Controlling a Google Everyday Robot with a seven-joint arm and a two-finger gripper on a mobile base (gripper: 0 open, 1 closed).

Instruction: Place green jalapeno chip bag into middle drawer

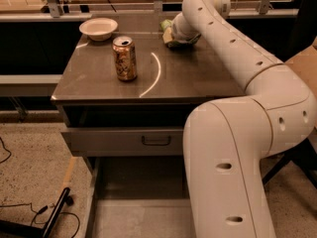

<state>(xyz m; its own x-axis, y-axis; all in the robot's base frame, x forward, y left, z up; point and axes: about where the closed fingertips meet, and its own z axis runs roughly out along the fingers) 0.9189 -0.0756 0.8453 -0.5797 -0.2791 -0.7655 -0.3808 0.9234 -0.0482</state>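
The end effector (173,34) sits at the back of the tabletop (198,78), mostly hidden behind the arm's own wrist, so I cannot tell whether it is open or closed. Right at it, a small green and pale shape shows, apparently the green jalapeno chip bag (166,25); most of the bag is covered, and whether it is gripped or only touched is unclear. The gold soda can (124,58) stands well to its left and nearer the camera, and the white bowl (98,28) farther left. Well below and nearer, the middle drawer (138,209) lies open, cut off by the bottom edge and partly blocked by the arm.
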